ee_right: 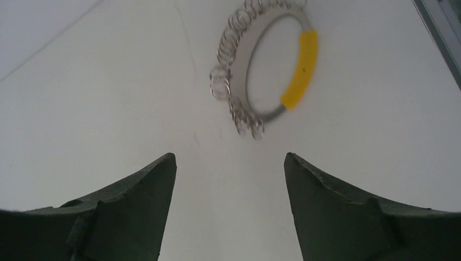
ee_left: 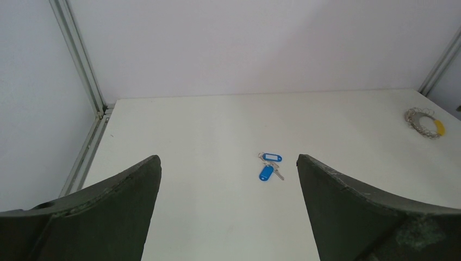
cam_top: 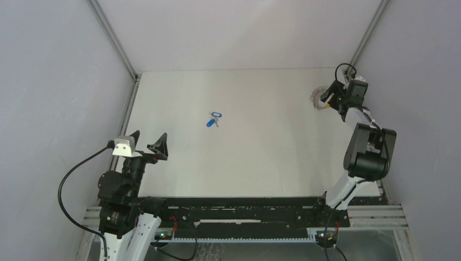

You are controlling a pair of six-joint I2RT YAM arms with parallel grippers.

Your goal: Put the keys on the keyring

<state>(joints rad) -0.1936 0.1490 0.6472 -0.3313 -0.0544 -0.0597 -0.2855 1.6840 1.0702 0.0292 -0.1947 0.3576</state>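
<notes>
Top external: right gripper (cam_top: 328, 100) extended beside the keyring (cam_top: 316, 97), left gripper (cam_top: 149, 136) near its base, both spread, empty.

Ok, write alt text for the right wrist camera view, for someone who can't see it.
A large silvery keyring, one arc yellow and small wire loops strung along the other side, lies on a white table ahead of the right gripper. The gripper's two dark fingers stand apart with nothing between them.
</notes>
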